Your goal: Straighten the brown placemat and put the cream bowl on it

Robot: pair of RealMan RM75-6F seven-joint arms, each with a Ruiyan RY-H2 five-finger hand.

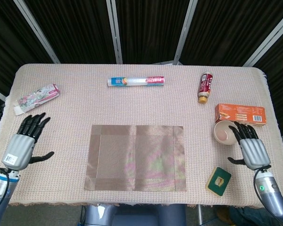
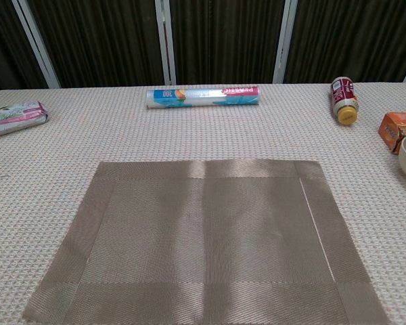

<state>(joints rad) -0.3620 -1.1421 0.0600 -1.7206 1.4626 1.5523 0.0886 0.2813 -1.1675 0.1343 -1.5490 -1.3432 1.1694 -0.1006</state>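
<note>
Head view, placemat: brown placemat (image 1: 137, 157) lies flat
Bowl: cream bowl (image 1: 223, 131) beside right hand (image 1: 251, 149)
Hands: left hand (image 1: 22, 147) and right, fingers spread, empty

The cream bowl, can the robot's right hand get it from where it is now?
Probably yes. The right hand is open and sits right beside the cream bowl, with nothing between them. The orange box lies just behind the bowl, so the fingers have little room there.

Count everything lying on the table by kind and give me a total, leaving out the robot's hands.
Placemat: 1
Bowl: 1
Bottle: 1
Wrap roll: 1
Orange box: 1
Floral pack: 1
Green sponge: 1
Total: 7
</note>
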